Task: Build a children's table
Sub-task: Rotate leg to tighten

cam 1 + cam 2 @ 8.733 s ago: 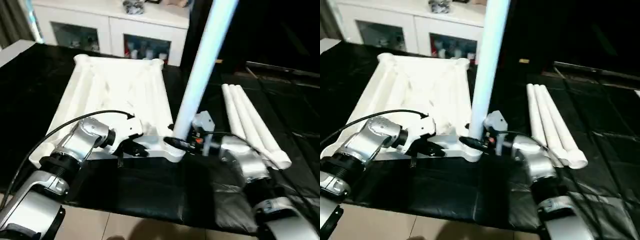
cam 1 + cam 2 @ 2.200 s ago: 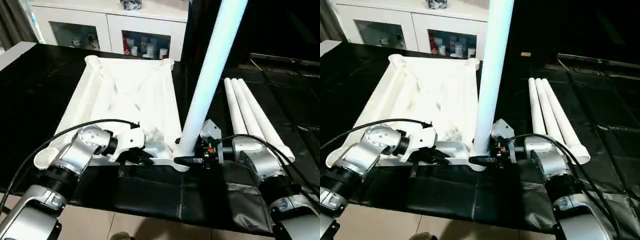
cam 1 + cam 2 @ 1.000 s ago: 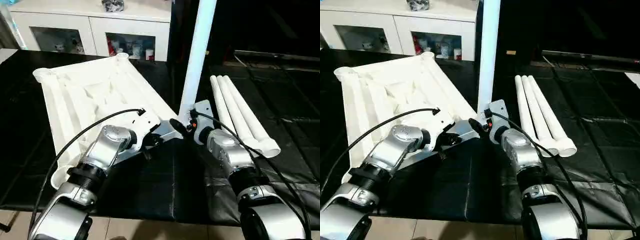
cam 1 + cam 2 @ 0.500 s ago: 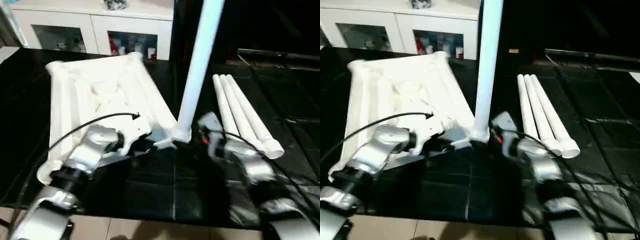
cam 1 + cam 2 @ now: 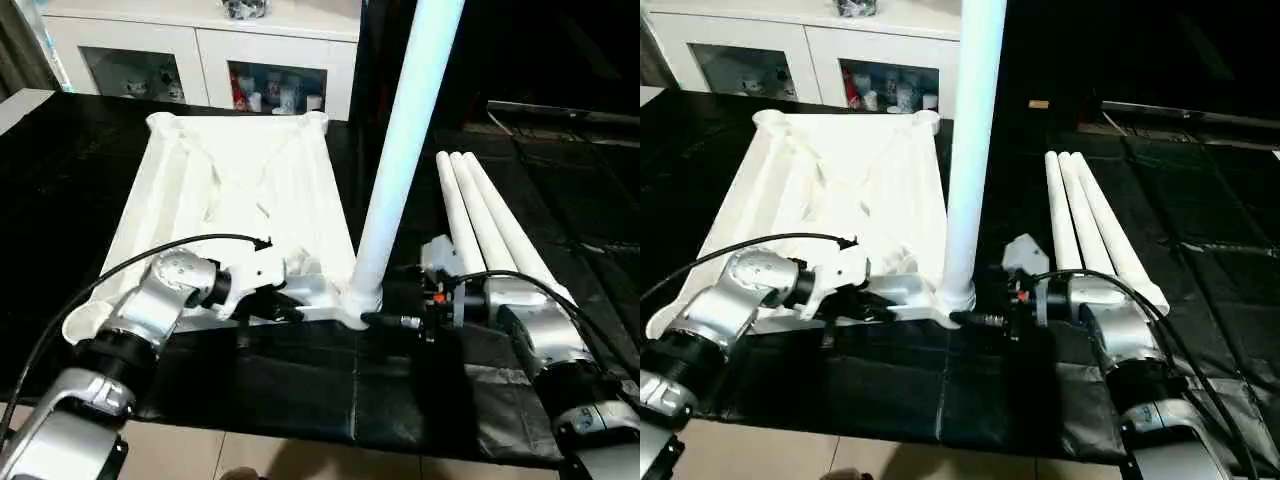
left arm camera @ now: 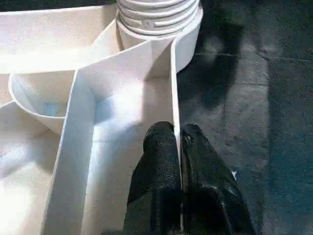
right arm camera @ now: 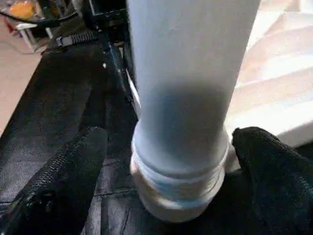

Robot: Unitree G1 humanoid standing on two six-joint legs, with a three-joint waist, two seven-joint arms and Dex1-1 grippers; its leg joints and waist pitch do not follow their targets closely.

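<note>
We see the children's table (image 5: 235, 200) lying upside down on the black-covered work surface (image 5: 60, 180), ribbed underside up, squared to us again after sitting skewed a second ago; much of that shift may be the head camera moving. One leg (image 5: 400, 160) stands upright in the near right corner socket, leaning slightly, as it did a second ago. Three spare legs (image 5: 490, 225) lie side by side just right of it, touching one another, so we judge one of four fitted.

The right gripper (image 7: 166, 161) now sits level at the leg's base with fingers spread, one on each side, gaps visible, where a second ago it came in at an angle. It reads as a re-grip for another screwing turn. The left gripper (image 6: 178, 161) pinches the thin near frame rib (image 6: 174, 88), fingers pressed together on it, steadying the top.

The right wrist view shows threads (image 7: 178, 178) still exposed above the socket, so the leg isn't seated; head views hide that. The left wrist view shows the rib between the fingers. Head views add the white cabinet (image 5: 200, 60) behind.
</note>
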